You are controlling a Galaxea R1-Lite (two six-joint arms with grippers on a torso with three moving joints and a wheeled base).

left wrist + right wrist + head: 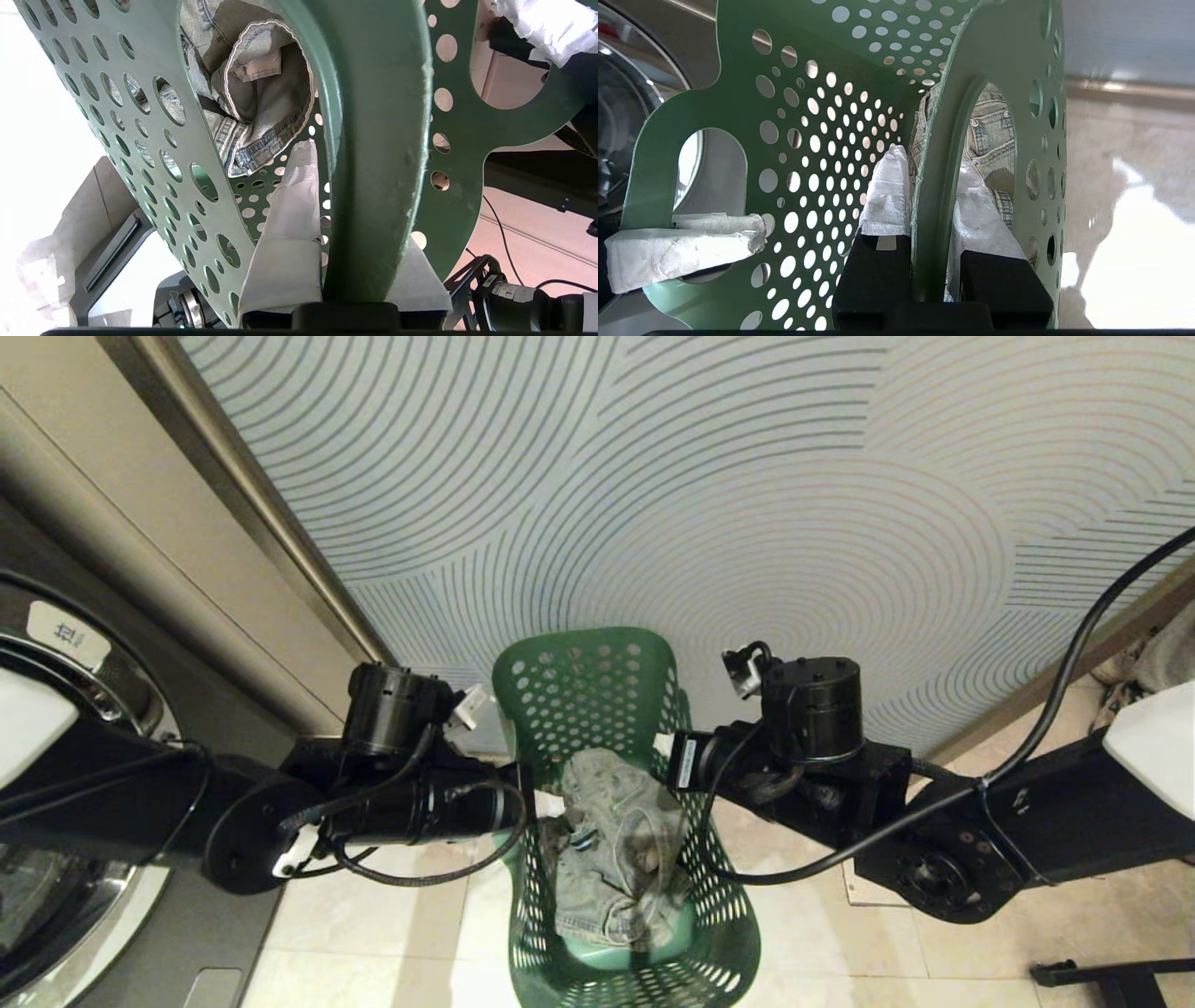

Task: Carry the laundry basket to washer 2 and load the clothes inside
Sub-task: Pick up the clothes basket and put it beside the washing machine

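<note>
Washer (56, 728) at 9 o'clock in head view, dark grey, chrome door ring with a white label; number not readable, so cannot tell if it's washer 2. It sits just beside the left arm, so the left side is nearer and, by my reading, the carry needs to swing toward 9 o'clock. Left pincer (345, 261) is clenched on the laundry basket's (597, 709) left handle loop, taped fingers (289, 224) either side of the green strap. Basket hangs between both arms at centre, long axis running 12 to 6 o'clock, off the tiled floor (392, 933) as far as I can judge. Green plastic, round holes all over the walls, loop handles on both long sides. Clothes (616, 849) lie in the basket's lower half: pale grey-green denim-like fabric, crumpled, seams and a waistband showing. Right pincer (927, 205) is clamped on the right handle at 3 o'clock, one taped finger inside the wall, one outside. Patterned wall panel (747, 476) fills 12 o'clock.
</note>
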